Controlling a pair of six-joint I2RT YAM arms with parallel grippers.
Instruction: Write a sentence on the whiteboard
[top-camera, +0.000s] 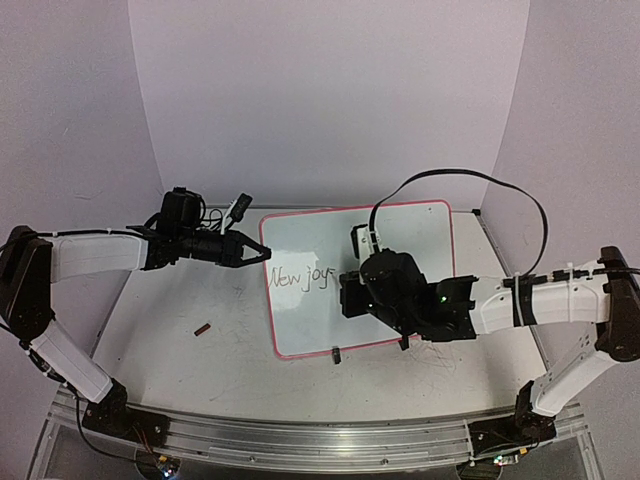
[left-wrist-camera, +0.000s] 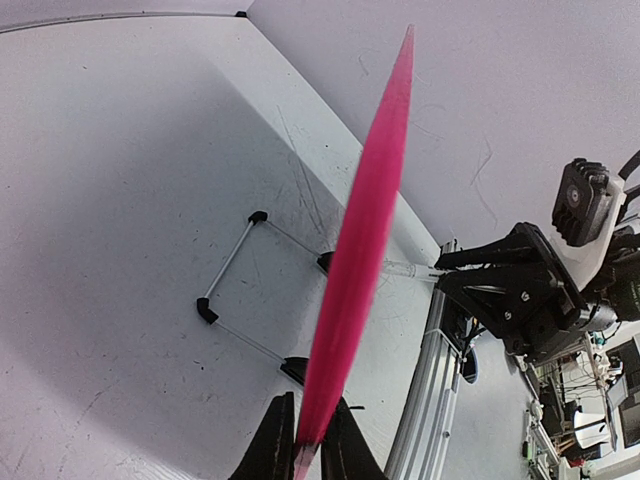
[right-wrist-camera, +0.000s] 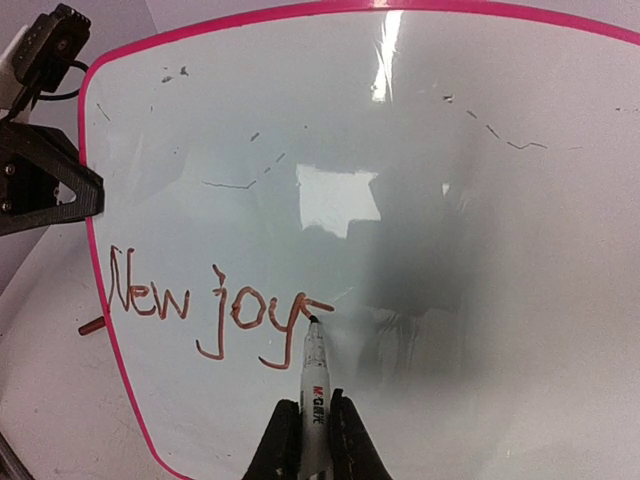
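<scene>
The whiteboard (top-camera: 410, 235), white with a pink rim, stands on the table between the arms. On it the sentence (top-camera: 303, 279) reads "New joy", with an "s" just begun, in thin red-brown strokes (right-wrist-camera: 215, 305). My right gripper (right-wrist-camera: 313, 425) is shut on a white marker (right-wrist-camera: 314, 385). The marker's dark tip touches the board at the unfinished "s". My left gripper (top-camera: 262, 252) is shut on the whiteboard's left edge. In the left wrist view the pink rim (left-wrist-camera: 360, 240) runs edge-on up from between the fingers (left-wrist-camera: 272, 445).
A small red-brown cap (top-camera: 203, 328) lies on the tabletop left of the board. A black clip (top-camera: 336, 352) sits at the board's near edge. A wire stand (left-wrist-camera: 232, 262) rests on the table. An aluminium rail (top-camera: 300, 435) borders the near side.
</scene>
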